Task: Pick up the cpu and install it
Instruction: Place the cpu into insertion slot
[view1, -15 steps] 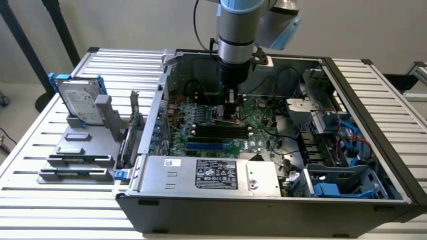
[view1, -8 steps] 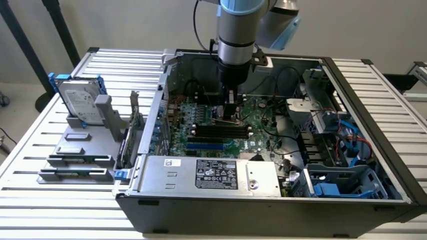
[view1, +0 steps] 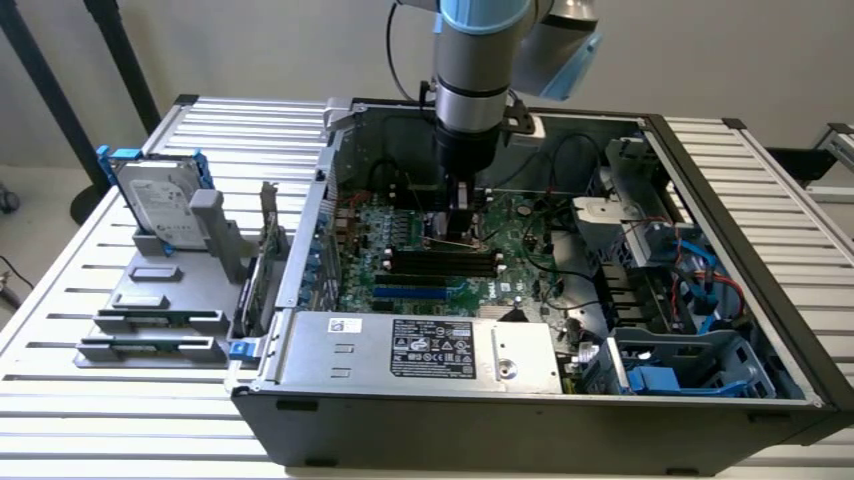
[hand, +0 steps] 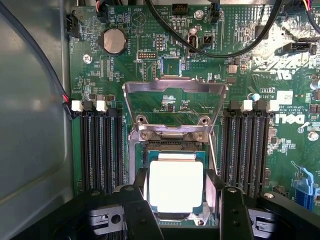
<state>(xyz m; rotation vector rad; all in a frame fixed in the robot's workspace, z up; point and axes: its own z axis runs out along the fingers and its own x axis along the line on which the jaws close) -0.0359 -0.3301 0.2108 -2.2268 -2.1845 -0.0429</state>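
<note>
Gripper (hand: 176, 181) low inside the open computer case (view1: 738, 190), its 2 fingers (hand: 141, 182) seemingly clamped on opposite edges of the cpu (hand: 176, 189), cpu over the motherboard socket (hand: 172, 146), retention frame (hand: 175, 85) raised.

The exterior view looks from above, off the near side of the table (view1: 80, 420). It tilts down toward the far side and stands far enough back to take in the whole open computer case (view1: 534, 425) and the arm (view1: 474, 70) reaching into it. The wrist view looks straight down from the arm's end, very near the motherboard (hand: 280, 75), with the cpu (hand: 176, 186) held in the gripper (hand: 177, 176) close under the lens. Both views share the middle of the motherboard: the socket frame (hand: 175, 107) and the black memory slots (hand: 100, 145) flanking it, distant in the exterior view and close in the wrist view.
</note>
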